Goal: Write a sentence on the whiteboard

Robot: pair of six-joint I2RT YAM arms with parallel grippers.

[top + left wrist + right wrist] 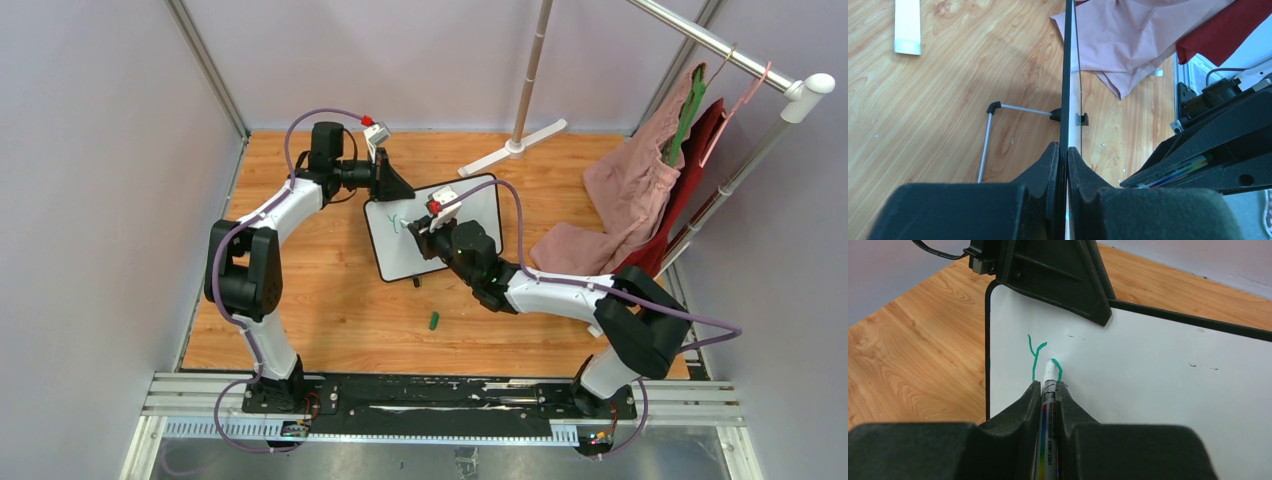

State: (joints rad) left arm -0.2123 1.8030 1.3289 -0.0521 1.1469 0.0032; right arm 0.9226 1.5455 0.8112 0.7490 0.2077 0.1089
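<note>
Right wrist view: whiteboard (1173, 390) propped mid-table (300, 300), toward far edge; sentence (1034, 357) barely begun. Marker (1050, 370) clamped in right gripper (1048, 386), tip at board. Left gripper (1064, 150) pinches board's upper edge. Risk: hard pen pressure shifts board, strokes skew.

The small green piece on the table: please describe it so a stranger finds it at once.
Start at the wooden table and find the whiteboard in its middle. Nearer the arm bases than the board, the small green piece lies alone on bare wood. It is short and loose, unlike the green writing on the board.
</note>
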